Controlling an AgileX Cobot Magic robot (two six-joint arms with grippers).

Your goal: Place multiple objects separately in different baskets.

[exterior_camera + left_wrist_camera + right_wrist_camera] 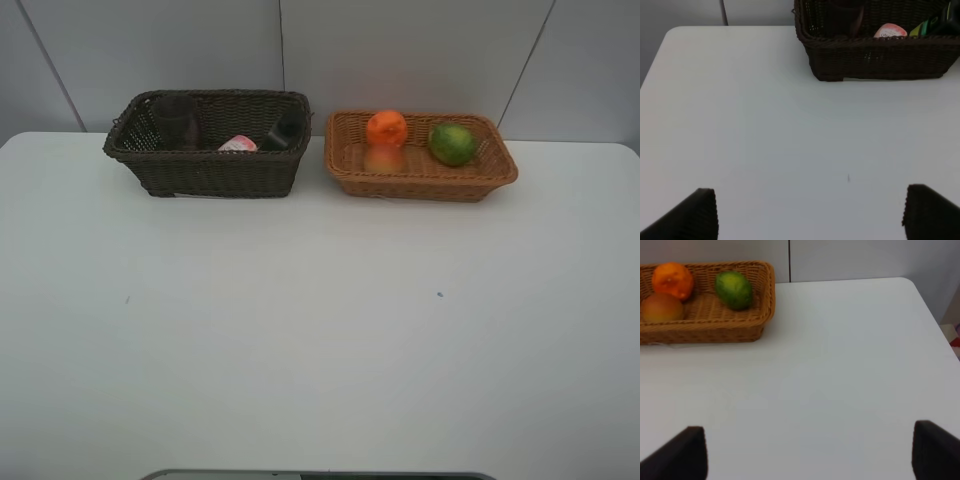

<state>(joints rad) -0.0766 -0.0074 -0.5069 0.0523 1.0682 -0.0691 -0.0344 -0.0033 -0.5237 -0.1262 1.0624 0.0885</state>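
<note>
At the table's back left stands the dark brown basket point(215, 172), holding the dark cup point(178, 120), the pink white-capped bottle point(238, 145) and the black bottle point(283, 132). To its right, the tan basket point(420, 185) holds the orange point(387, 127), the red-orange fruit point(384, 157) and the lime point(452, 143). Neither arm shows in the high view. My left gripper point(810, 215) hangs open over bare table, well short of the dark basket point(880, 60). My right gripper point(807, 452) is open too, with nothing between its fingers, well back from the tan basket point(767, 295).
The white table point(320, 320) has rounded corners; its left edge point(655, 65) and right edge point(930, 315) show in the wrist views. Grey wall panels rise right behind the baskets. A grey bar point(320, 475) lies along the near edge.
</note>
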